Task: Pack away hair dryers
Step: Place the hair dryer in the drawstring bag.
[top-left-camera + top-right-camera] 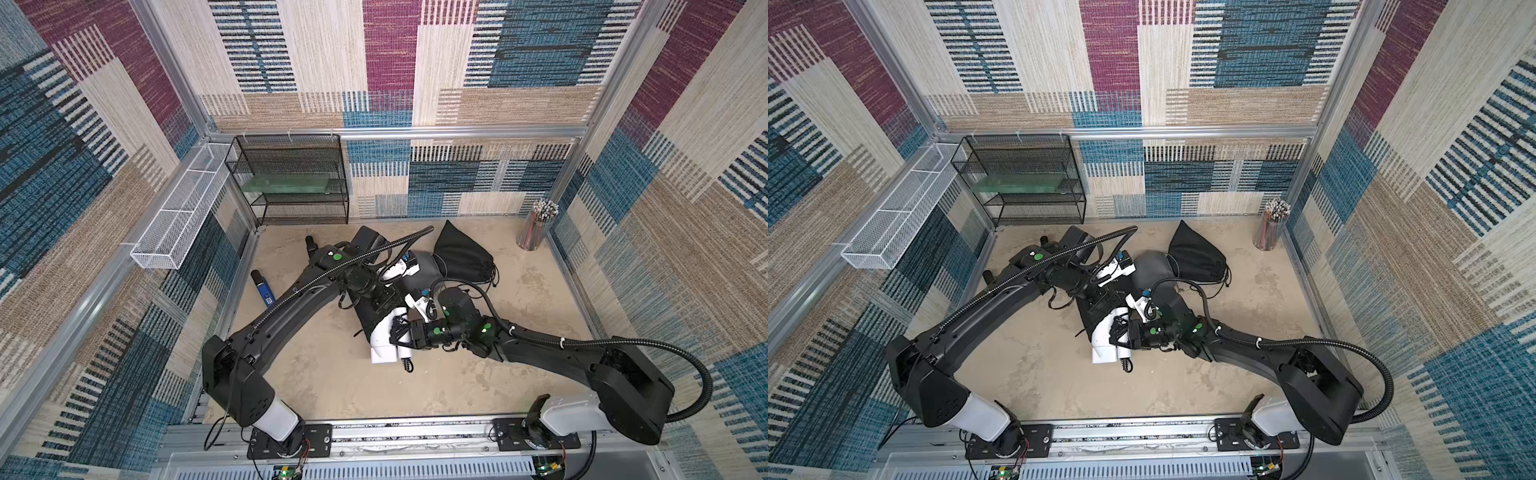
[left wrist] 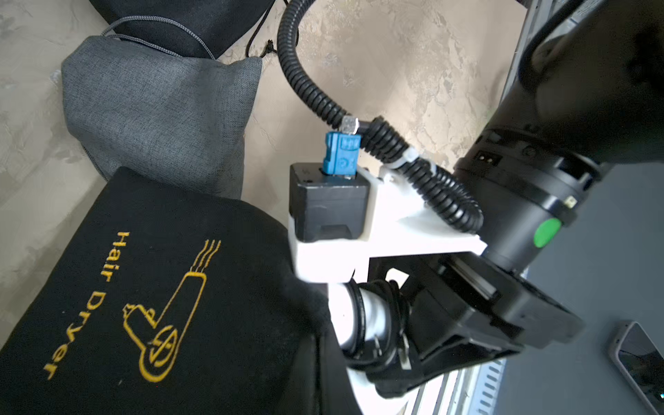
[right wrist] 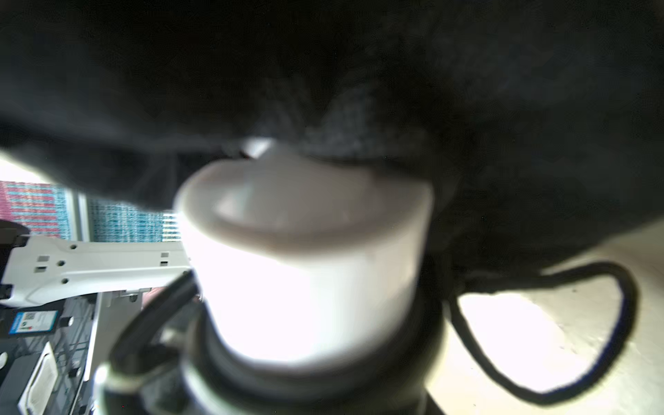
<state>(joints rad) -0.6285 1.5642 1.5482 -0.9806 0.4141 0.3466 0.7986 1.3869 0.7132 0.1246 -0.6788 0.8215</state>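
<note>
White dryer [image 3: 305, 280] is sitting half in pouch [image 2: 143, 287], right fingers [image 2: 449, 363] gripping it, left fingers [image 1: 384, 307] pinching shut; grey pouch [image 2: 154, 107], black sack [image 1: 461, 253] looking full.

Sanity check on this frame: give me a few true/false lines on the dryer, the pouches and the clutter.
1. The right jaws are closed on the white hair dryer. True.
2. The grey pouch lies flat and empty. False: it bulges, plainly stuffed.
3. The black pouch beside it is printed "Hair Dryer" in gold. True.
4. The cup of sticks stands inside the wire rack. False: it stands on the table in the far right corner; the wire rack is in the far left one.
</note>
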